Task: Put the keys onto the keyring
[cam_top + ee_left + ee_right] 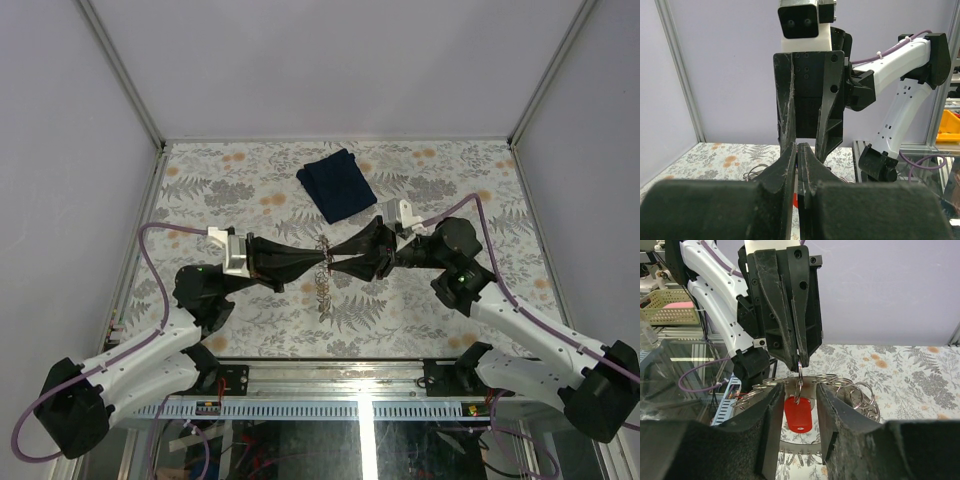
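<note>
Meeting tip to tip above the keyring, red key between
Top: reaching in level over the counter, left pincer facing right pincer. Left wrist: left clamped narrow. Right wrist: left pinching the key's ring, right half-wide astride the head, not touching; close squarely on the head before releasing

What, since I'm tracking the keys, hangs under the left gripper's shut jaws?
A small silvery ring with a red key head dangles below the left gripper. The right gripper's fingers cover much of the keyring behind.
</note>
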You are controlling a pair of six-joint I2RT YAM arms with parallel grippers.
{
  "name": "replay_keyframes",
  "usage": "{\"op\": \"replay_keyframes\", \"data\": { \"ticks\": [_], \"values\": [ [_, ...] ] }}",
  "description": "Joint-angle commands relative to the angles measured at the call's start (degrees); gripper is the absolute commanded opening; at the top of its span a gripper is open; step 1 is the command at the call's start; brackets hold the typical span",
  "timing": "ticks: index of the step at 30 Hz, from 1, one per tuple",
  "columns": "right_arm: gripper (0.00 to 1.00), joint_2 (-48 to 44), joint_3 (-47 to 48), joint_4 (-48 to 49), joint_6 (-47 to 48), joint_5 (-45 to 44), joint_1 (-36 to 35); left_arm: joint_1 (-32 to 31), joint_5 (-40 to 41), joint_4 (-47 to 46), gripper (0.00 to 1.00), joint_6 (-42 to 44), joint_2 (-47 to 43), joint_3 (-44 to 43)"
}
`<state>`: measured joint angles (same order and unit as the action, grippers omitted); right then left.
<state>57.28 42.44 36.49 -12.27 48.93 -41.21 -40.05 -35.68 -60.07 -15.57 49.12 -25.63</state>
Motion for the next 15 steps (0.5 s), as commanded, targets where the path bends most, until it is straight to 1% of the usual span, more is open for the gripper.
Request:
{"op": "replay_keyframes", "data": {
  "ticks": [1, 5, 11, 15],
  "values": [
    [0.37, 0.76, 2.25, 2.45, -0.49, 2.18, 0.09, 0.24, -0.48, -5.49, 0.0, -0.34, 0.05, -2.84],
    [0.35, 1.29, 2.56, 2.66, -0.79, 2.56, 0.08, 0.24, -0.66, -5.62, 0.0, -0.41, 0.19, -2.78],
    [0.26, 1.82, 2.63, 2.71, -1.3, 2.96, 0.08, 0.24, -0.7, -5.84, 0.0, -0.51, 0.42, -2.85],
    [0.23, 2.39, 2.48, 3.18, -1.66, 3.11, 0.1, 0.24, -1.08, -5.84, 0.0, -0.51, 0.66, -3.0]
  ]
}}
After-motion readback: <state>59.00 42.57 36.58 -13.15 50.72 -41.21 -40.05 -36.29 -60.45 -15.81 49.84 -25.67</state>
